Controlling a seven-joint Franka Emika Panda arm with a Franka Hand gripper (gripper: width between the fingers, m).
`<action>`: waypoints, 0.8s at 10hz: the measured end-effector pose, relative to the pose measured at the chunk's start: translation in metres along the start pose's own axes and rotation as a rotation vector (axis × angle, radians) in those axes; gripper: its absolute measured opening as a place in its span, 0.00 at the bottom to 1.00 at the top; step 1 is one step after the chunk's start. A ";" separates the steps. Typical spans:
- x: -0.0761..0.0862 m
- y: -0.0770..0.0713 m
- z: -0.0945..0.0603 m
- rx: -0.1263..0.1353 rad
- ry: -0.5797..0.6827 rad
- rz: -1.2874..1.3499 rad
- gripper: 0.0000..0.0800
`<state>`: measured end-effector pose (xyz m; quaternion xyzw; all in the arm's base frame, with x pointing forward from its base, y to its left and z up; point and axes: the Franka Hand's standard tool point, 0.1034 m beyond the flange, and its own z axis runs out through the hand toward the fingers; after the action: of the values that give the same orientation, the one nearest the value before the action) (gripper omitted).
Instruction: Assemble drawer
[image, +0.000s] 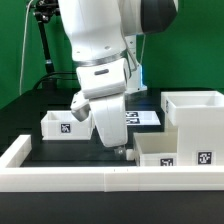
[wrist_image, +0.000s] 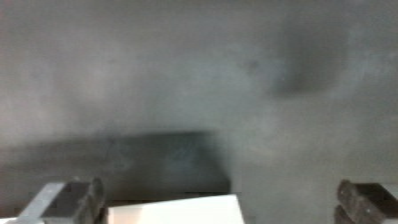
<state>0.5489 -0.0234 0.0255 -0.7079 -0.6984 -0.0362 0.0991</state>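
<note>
The tall hollow white case (image: 196, 112) stands at the exterior view's right. One small tray (image: 160, 150) with a tag sits at its left side, against the border wall. A second tagged tray (image: 60, 123) lies at the left. My gripper (image: 121, 149) points down over the dark table, just left of the front tray and low. In the wrist view the fingers (wrist_image: 63, 205) stand wide apart, open and empty. A white corner (wrist_image: 169, 212) shows between them; I cannot tell which part it belongs to.
The low white border wall (image: 70, 175) runs along the front and up the left side. The marker board (image: 143, 118) lies flat behind the gripper. A black stand is at the back left.
</note>
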 end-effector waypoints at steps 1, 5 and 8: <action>0.005 0.000 0.001 0.002 0.002 -0.004 0.81; 0.029 -0.001 0.009 0.014 0.012 0.022 0.81; 0.042 -0.001 0.011 0.017 0.016 0.040 0.81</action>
<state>0.5477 0.0198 0.0233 -0.7204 -0.6837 -0.0338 0.1113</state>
